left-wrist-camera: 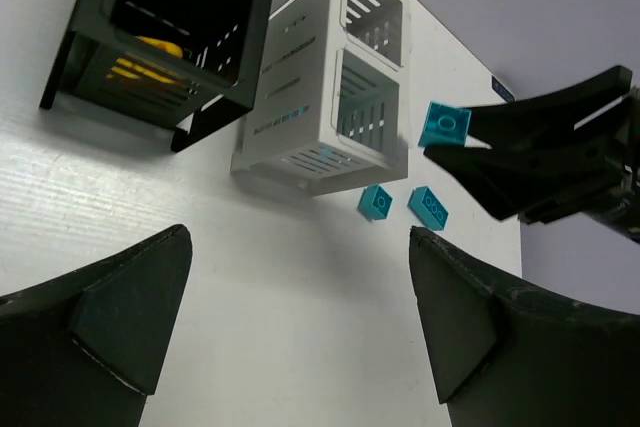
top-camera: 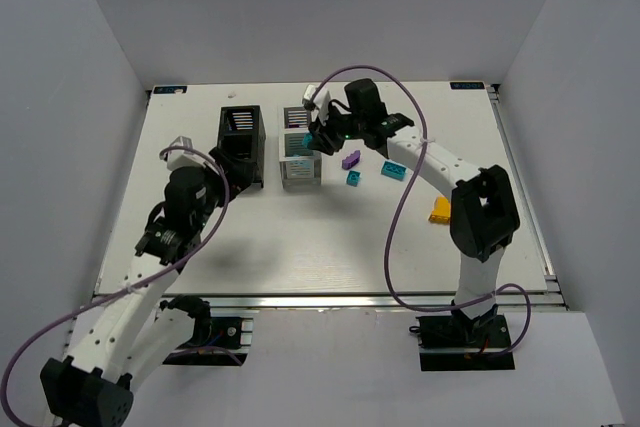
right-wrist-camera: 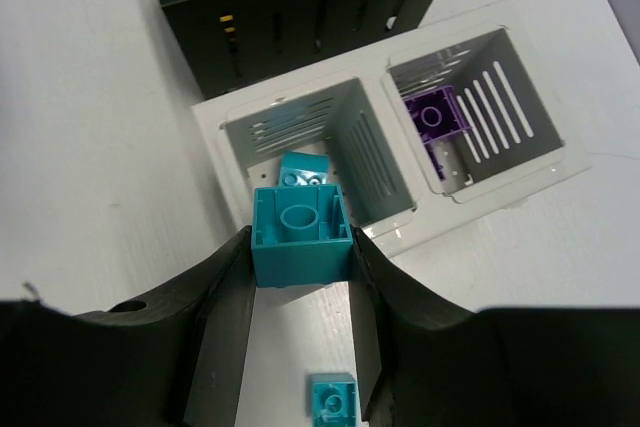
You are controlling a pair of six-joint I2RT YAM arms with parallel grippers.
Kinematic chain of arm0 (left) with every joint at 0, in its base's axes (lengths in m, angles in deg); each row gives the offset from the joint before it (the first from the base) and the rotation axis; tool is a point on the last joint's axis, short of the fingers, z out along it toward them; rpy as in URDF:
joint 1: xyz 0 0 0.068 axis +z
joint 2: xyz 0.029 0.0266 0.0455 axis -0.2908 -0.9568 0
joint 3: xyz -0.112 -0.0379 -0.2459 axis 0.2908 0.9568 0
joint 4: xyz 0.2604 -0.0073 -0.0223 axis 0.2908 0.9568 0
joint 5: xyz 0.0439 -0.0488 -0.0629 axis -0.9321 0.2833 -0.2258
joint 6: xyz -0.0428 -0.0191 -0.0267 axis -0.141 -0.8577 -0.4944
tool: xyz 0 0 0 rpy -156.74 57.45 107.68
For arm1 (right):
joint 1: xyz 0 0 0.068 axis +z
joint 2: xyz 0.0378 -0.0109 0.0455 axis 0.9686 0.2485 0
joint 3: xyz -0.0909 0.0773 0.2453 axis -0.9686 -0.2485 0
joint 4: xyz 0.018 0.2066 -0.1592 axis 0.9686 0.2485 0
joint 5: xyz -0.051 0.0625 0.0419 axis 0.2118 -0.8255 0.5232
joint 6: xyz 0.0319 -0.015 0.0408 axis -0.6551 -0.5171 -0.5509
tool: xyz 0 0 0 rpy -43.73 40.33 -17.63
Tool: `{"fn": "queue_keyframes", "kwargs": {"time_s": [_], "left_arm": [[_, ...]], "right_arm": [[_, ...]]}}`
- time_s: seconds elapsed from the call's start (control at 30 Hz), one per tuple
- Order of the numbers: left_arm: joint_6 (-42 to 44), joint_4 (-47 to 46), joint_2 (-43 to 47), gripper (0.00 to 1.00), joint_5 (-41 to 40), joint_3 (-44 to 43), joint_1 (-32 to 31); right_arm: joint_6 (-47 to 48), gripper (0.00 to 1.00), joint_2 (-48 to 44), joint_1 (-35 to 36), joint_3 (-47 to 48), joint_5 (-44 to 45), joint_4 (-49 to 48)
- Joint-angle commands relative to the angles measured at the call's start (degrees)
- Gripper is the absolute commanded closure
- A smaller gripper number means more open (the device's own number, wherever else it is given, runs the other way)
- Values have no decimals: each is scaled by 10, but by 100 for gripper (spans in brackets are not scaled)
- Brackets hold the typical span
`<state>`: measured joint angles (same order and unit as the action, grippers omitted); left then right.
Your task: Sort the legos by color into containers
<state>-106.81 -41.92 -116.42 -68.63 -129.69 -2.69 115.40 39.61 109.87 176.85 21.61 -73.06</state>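
"White slatted plastic bin (right-wrist-camera: pixel 385 75) beside the black slatted bin (top-camera: pixel 242 125) — why does the right gripper (right-wrist-camera: pixel 300 249) hang at its rim?"

"Sorting, I'd say: it pinches a small teal plastic brick (right-wrist-camera: pixel 300 235) just by the compartment (right-wrist-camera: pixel 366 152) holding another teal brick (right-wrist-camera: pixel 303 169). Left gripper (left-wrist-camera: pixel 298 247) — fingers spread, empty."

Shot from above and behind the arm bases, the top external camera looks down on the whole table (top-camera: pixel 330 247). From there the white container (top-camera: pixel 300 155) is small and distant, toward the back.

The left wrist camera sits low to the near left of the white container. It looks across at it, tilted, between the wide-spread fingers of the left gripper (left-wrist-camera: pixel 298 247), from moderate range.

The right wrist camera hangs close above the white container, looking straight down into both compartments.

All three views share the white container, the black container (top-camera: pixel 241 142) just to its left, and the teal lego (right-wrist-camera: pixel 300 232) pinched in the right gripper (right-wrist-camera: pixel 300 252) just beside it.
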Motion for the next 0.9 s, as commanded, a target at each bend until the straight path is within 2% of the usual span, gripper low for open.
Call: {"fn": "queue_keyframes", "kwargs": {"time_s": [0.0,0.3,0.47,0.53,0.63,0.87], "left_arm": [[-33,31,50,2,-21,20,3],[-54,50,115,2,-22,64,3],[-60,57,126,2,-21,66,3],[-63,57,129,2,-18,64,3],[-68,45,136,2,-4,67,3],[-86,12,139,2,14,88,3]], "right_arm": [[11,95,14,5,47,26,8],[24,74,62,23,95,41,19],[22,52,78,29,102,53,14],[20,38,82,30,103,58,12],[20,33,80,30,101,59,9],[11,31,39,27,94,35,12]]}}
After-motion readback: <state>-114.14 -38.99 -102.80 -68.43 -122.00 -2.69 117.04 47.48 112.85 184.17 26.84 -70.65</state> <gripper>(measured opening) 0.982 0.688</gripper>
